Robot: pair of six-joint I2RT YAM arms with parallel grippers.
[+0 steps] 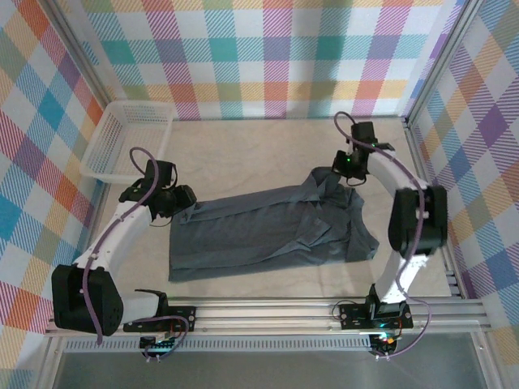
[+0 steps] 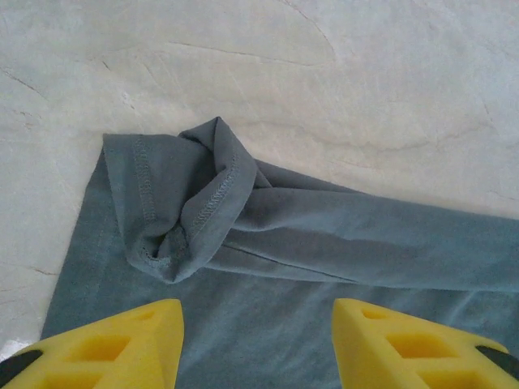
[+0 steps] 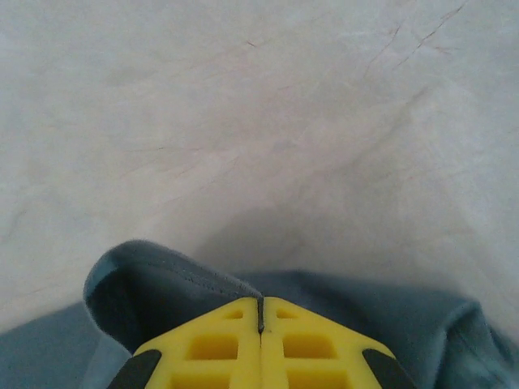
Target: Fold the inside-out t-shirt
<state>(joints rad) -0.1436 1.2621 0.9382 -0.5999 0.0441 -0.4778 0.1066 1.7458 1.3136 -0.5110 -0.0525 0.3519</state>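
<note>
The slate blue-grey inside-out t-shirt (image 1: 268,231) lies partly folded across the middle of the table, stitching showing. My left gripper (image 1: 180,200) hangs over its left end, open, its yellow fingers (image 2: 122,344) wide apart above flat cloth, with a bunched hem corner (image 2: 182,203) just ahead of them. My right gripper (image 1: 347,168) is at the shirt's far right corner, and its yellow fingers (image 3: 219,344) are shut on a thin edge of the t-shirt (image 3: 162,284), which rises into the seam between them.
A white plastic mesh basket (image 1: 130,138) stands at the back left, close to the left arm. Checked walls enclose the pale table (image 1: 243,154). An aluminium rail (image 1: 276,312) runs along the near edge.
</note>
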